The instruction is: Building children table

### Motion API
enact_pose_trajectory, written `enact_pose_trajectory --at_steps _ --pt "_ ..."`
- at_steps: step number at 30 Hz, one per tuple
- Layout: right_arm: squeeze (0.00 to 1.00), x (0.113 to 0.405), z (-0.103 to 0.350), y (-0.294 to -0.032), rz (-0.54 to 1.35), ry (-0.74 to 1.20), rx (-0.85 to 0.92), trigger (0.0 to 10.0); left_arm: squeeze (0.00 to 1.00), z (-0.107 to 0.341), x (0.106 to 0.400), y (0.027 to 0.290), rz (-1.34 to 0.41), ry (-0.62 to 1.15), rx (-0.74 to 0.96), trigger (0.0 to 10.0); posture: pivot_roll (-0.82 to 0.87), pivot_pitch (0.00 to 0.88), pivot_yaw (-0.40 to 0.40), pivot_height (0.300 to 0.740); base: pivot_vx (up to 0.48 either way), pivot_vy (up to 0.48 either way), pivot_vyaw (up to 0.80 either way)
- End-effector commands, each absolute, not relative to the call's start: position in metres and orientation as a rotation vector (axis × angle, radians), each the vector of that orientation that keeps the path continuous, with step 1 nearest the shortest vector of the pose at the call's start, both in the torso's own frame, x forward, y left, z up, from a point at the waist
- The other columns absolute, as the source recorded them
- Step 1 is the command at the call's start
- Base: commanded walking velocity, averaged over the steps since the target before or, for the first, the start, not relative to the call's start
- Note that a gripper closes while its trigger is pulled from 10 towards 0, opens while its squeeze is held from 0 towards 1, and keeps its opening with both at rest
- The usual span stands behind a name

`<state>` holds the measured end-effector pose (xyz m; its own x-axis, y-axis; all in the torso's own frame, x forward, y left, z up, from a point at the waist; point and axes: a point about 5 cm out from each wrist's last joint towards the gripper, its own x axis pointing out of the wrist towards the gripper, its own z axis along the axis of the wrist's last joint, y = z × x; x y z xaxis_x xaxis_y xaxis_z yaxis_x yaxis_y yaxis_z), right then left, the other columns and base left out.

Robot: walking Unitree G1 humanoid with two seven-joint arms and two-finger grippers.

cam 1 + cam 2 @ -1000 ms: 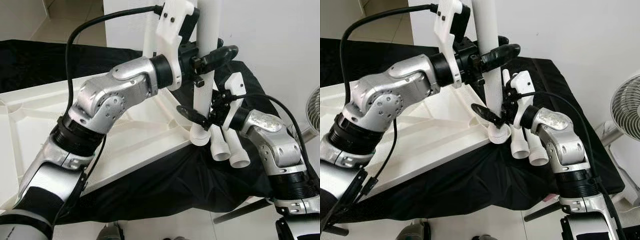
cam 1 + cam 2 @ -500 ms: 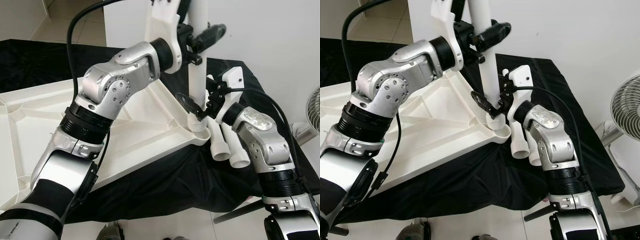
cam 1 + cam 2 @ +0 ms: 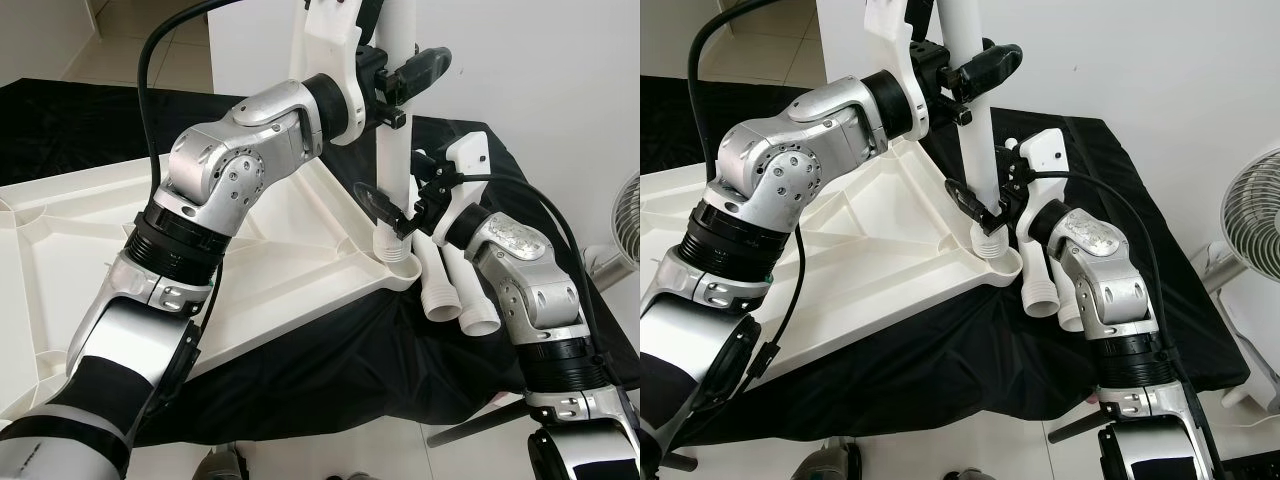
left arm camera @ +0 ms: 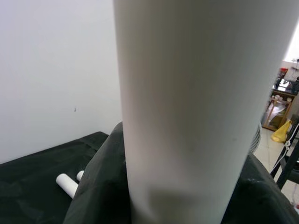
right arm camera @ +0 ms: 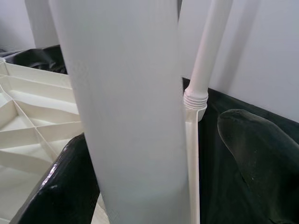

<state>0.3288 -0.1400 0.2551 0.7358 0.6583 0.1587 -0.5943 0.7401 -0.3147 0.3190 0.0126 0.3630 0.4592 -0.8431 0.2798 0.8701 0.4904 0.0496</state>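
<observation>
1. The white table top point(image 3: 60, 260) lay upside down on the black cloth point(image 3: 330, 370), with its ribbed underside up, at about 9 o'clock in the head view. Its near corner socket point(image 3: 400, 272) was at about 3 o'clock from the middle of the top.

2. The left gripper point(image 3: 398, 78) was closed around the upper part of the white leg point(image 3: 396, 150), at about 12 o'clock in the view. The leg stood almost upright, and its threaded end point(image 3: 391, 248) was just above the corner socket.

3. The right gripper point(image 3: 400, 208) was closed on the same leg, low, just above the thread, at about 12 o'clock from the socket.

4. To do this step well, I judged that the leg had to stay straight over the socket while it was turned. If it leaned, the thread could cross and jam.

5. It seemed better to let the lower gripper guide and the upper one turn, without hard pressing.

6. Two spare legs point(image 3: 460, 300) lay on the cloth just beside the corner, at about 4 o'clock from it, with their threaded ends toward the robot. The leg looked smooth, hard and plastic, so it could slip between the black fingers point(image 5: 60, 186).
</observation>
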Motion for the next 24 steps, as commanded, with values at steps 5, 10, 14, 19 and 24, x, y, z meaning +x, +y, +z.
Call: enact_pose_trajectory --at_steps 5,10,14,19,24 --pt "0.0 0.33 0.258 -0.143 0.672 -0.283 -0.254 10.0 0.0 0.37 0.312 0.006 -1.133 -0.306 -0.089 10.0 0.07 0.075 -0.095 0.74 0.0 0.0 0.0" --pt "0.0 0.331 0.257 -0.139 0.656 -0.283 -0.249 10.0 0.0 0.374 0.313 0.006 -1.108 -0.318 -0.107 10.0 0.07 0.079 -0.095 0.74 0.0 0.0 0.0" --pt "0.0 0.332 0.254 -0.13 0.637 -0.278 -0.238 10.0 0.0 0.38 0.312 0.005 -1.08 -0.341 -0.134 10.0 0.07 0.079 -0.095 0.74 0.0 0.0 0.0" --pt "0.0 0.336 0.247 -0.118 0.558 -0.249 -0.231 10.0 0.0 0.387 0.31 0.001 -1.025 -0.378 -0.146 10.0 0.07 0.09 -0.082 0.74 0.0 0.0 0.0" --pt "0.0 0.342 0.245 -0.112 0.415 -0.24 -0.286 10.0 0.0 0.391 0.311 0.001 -0.929 -0.41 -0.098 10.0 0.07 0.096 -0.079 0.74 0.0 0.0 0.0"
